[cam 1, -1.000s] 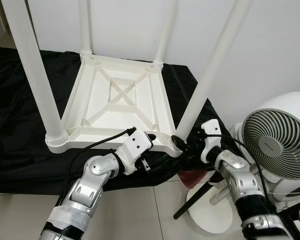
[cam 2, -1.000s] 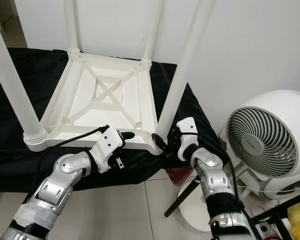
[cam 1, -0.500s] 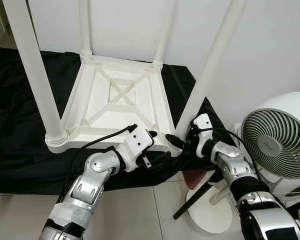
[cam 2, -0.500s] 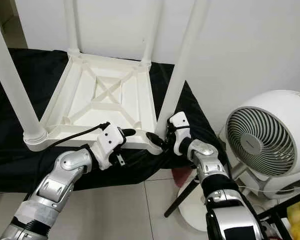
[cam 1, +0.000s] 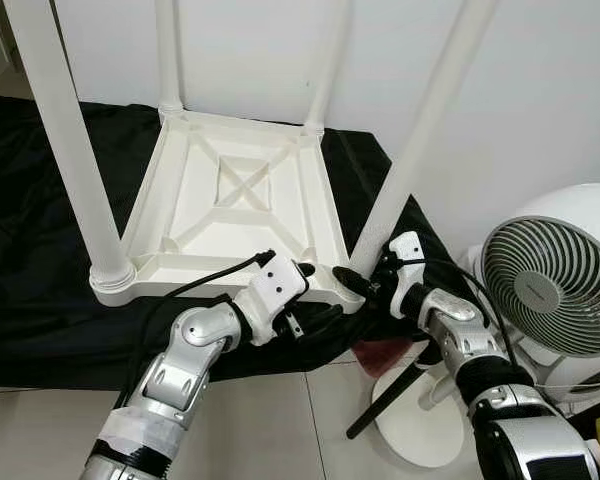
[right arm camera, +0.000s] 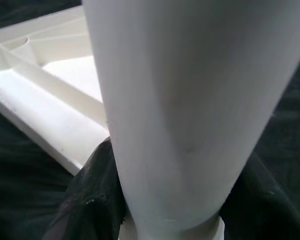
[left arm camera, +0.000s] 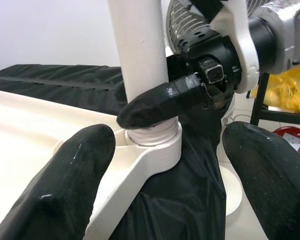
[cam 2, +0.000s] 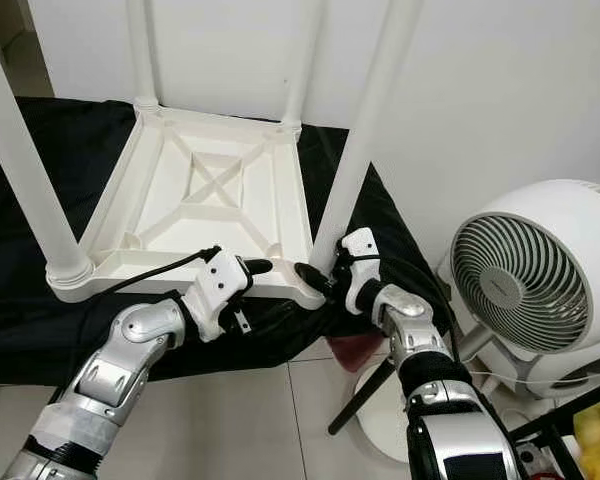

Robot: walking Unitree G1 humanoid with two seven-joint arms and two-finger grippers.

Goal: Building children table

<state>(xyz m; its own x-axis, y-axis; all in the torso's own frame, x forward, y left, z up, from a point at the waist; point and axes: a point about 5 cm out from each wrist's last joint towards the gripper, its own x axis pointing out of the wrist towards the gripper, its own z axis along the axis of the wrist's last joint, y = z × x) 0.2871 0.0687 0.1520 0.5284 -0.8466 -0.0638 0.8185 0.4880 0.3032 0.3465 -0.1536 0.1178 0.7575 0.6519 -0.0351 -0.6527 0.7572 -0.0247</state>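
Here the right tool pinches the upturned table's near leg, leaning rightward; left tool spread.

No readable txt, labels, brands, nos. or signs anywhere I looked.
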